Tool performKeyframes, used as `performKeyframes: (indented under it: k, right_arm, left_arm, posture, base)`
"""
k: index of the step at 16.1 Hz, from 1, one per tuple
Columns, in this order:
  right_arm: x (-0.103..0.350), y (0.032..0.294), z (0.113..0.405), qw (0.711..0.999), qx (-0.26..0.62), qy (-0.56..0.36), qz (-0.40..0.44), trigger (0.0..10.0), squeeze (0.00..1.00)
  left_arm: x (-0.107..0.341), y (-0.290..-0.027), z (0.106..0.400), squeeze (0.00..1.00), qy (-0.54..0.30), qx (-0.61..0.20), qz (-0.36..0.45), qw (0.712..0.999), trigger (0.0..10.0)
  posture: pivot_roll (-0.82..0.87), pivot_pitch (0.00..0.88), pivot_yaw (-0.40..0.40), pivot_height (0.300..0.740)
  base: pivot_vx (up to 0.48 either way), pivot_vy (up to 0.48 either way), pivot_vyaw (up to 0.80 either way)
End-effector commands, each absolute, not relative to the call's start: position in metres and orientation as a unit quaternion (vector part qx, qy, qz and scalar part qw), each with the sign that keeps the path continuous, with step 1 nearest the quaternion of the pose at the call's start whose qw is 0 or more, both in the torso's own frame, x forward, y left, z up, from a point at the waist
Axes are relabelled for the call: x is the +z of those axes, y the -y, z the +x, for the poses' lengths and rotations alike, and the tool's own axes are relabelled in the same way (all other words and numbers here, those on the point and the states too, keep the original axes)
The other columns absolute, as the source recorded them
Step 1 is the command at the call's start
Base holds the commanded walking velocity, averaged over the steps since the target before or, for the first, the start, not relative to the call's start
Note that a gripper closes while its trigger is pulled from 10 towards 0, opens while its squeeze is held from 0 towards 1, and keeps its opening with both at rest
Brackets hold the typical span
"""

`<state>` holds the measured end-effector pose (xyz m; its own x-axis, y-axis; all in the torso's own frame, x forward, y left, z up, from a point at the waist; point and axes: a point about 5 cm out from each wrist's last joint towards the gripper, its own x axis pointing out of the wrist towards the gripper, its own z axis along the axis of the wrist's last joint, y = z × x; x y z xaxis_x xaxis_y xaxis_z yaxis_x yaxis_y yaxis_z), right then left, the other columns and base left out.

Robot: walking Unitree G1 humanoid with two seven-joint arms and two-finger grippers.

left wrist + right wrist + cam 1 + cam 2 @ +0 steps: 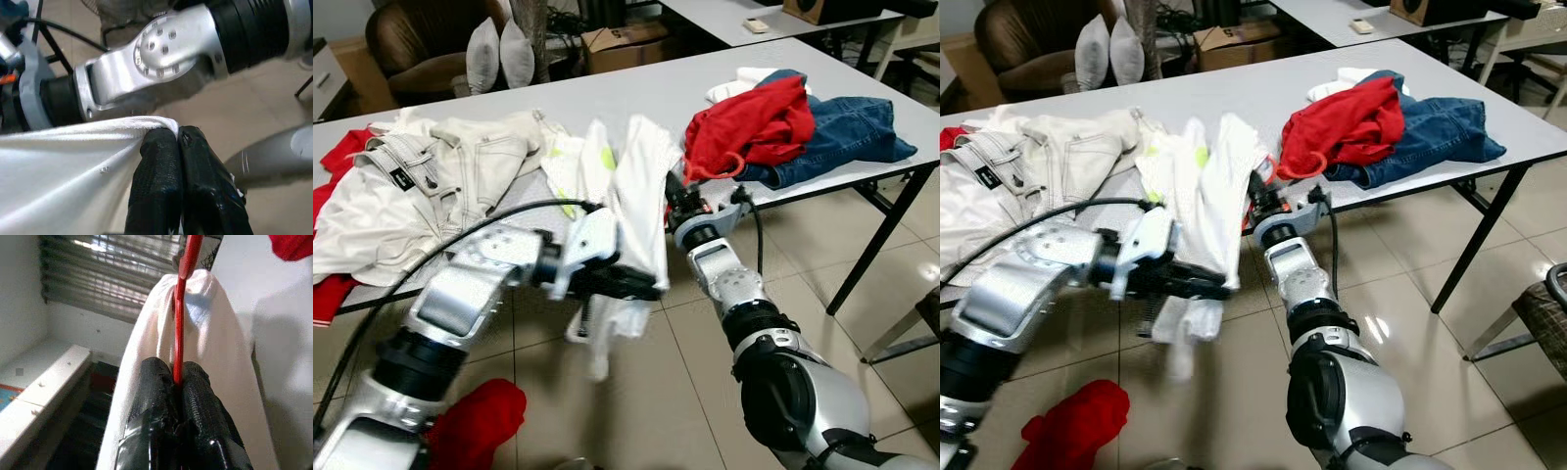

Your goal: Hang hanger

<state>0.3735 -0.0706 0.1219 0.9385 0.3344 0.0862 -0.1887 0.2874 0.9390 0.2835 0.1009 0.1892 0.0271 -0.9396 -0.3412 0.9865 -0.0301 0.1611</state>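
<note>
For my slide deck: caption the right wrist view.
Right end effector clamps a red hanger draped with a white garment.

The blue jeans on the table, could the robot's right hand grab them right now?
Probably not yet. The right hand is shut on the red hanger carrying the white shirt, so it is busy. The blue jeans lie on the table, partly covered by a red garment.

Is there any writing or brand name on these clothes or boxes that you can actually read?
None can be read.
Dark patch on the white jeans: too small to read.
Cardboard box behind the table: no legible print.
White garment, pinched by the left gripper: no visible text.
Red hanger, in the right gripper: no marks.
</note>
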Motion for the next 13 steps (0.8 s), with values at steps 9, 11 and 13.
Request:
performKeyframes:
  k: [9,11,13]
  right_arm:
    - [0.129,0.096,0.349,0.820,0.224,-0.090,0.519,10.0,0.00]
    - [0.129,0.105,0.336,0.806,0.236,-0.088,0.536,10.0,0.00]
    - [0.130,0.119,0.328,0.806,0.201,-0.077,0.551,10.0,0.00]
  left_arm:
    - [0.218,-0.110,0.318,0.00,0.005,-0.567,0.154,0.809,0.0]
    - [0.233,-0.111,0.323,0.00,0.034,-0.551,0.110,0.827,0.0]
    - [0.249,-0.112,0.315,0.00,0.055,-0.586,0.068,0.806,0.0]
  posture:
    - [-0.14,0.000,0.137,0.740]
    - [-0.16,0.000,0.137,0.740]
    - [-0.18,0.000,0.137,0.740]
  base:
    - [0.000,0.000,0.00]
    - [0.000,0.000,0.00]
    - [0.000,0.000,0.00]
